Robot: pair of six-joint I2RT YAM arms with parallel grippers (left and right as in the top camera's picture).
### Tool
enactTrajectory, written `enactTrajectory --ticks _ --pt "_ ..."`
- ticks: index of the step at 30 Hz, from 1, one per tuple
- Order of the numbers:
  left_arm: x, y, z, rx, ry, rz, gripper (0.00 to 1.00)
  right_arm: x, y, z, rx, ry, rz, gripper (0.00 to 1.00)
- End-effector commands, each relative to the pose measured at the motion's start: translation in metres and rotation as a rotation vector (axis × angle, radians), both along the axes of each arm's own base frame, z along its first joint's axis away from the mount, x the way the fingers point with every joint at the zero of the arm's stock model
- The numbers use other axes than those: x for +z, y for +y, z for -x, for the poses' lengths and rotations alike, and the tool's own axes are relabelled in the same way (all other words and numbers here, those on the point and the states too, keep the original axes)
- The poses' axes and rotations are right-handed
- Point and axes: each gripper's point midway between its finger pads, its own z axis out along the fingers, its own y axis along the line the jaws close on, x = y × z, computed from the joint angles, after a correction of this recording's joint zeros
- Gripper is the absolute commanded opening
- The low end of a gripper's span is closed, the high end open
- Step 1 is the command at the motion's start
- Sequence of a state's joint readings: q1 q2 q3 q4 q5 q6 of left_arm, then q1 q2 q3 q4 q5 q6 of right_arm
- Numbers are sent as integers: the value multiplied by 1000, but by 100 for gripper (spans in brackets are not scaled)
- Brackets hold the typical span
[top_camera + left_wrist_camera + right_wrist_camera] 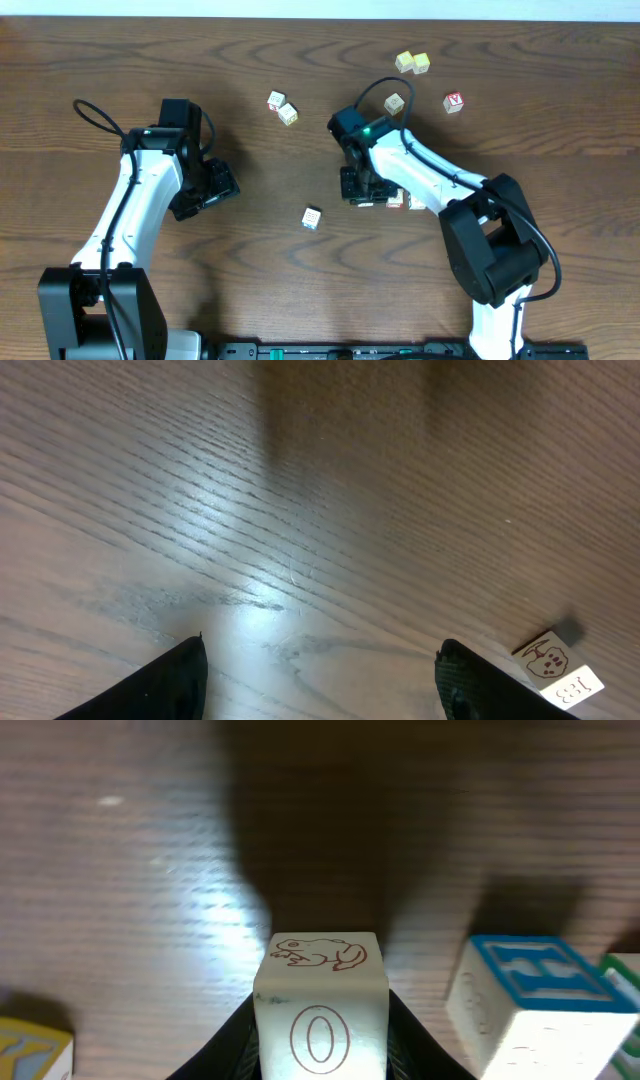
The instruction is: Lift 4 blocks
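Frog-print block (318, 982) clamped in right hand (320, 1042); left hand (320, 660) wide above wooden table (300, 510).

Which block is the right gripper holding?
The block with a red O and a frog outline on it, pinched between the fingers of the right gripper. The blue H block beside it stands free.

You have bright light from above. White glare lies on the tabletop (450, 480) just ahead of the left gripper (320, 665), and a soft dark shadow ahead of the right gripper (320, 1032).
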State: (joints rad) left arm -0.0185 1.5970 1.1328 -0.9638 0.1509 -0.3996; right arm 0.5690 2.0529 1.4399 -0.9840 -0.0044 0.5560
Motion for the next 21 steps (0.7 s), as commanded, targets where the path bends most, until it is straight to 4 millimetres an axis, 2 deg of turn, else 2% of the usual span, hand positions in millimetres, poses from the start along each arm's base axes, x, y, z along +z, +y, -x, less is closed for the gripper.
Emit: enactTrajectory --ticks 1,16,21 --pt "-1 2 2 4 9 -5 73 2 -11 -10 -71 -28 35 26" --pt "-1 2 2 4 10 -5 73 0 -15 -1 -92 4 54 36" --pt "-1 2 2 4 10 -5 73 0 -16 -3 -91 -9 59 41"
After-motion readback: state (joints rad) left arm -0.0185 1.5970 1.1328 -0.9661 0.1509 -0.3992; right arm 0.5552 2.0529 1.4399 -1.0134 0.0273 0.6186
